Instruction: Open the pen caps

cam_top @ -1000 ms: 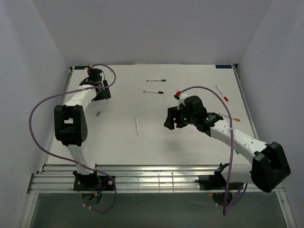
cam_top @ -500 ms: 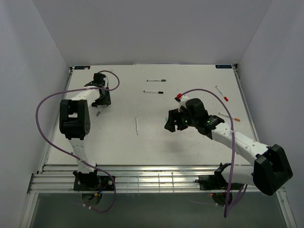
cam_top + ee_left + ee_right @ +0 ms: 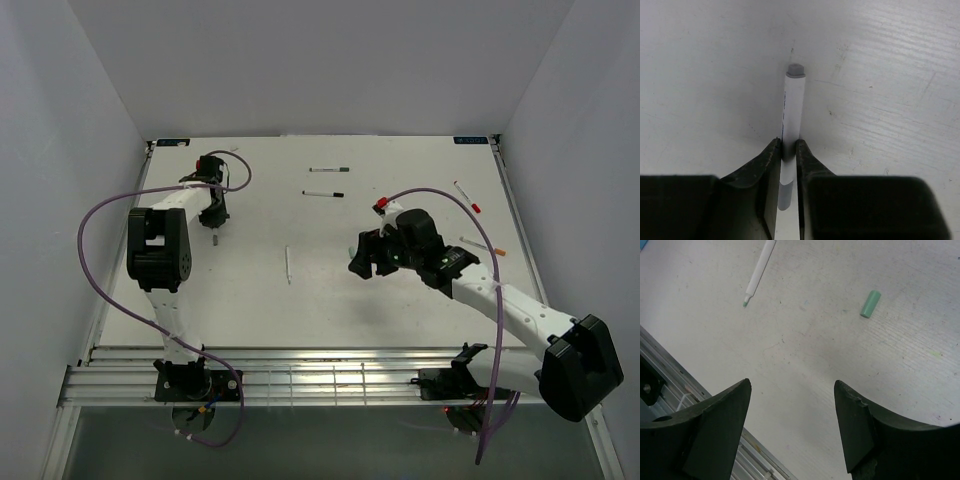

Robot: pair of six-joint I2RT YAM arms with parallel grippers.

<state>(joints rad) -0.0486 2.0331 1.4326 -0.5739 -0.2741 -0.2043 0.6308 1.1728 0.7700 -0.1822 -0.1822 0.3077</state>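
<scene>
The left gripper [image 3: 788,146] pinches a white pen barrel [image 3: 793,107], its grey end [image 3: 795,70] pointing straight ahead of the fingertips. The right gripper [image 3: 791,386] is spread wide, holding nothing. A loose green pen cap [image 3: 870,303] lies ahead of the finger at the view's right, and an uncapped pen [image 3: 759,272] lies farther off, ahead of the other finger.

Left pincer [image 3: 788,150] swallowed the lower end of the white pen [image 3: 793,112], but that end stayed visible! On the right wrist view, the uncapped pen [image 3: 759,271] ran off the top edge.
</scene>
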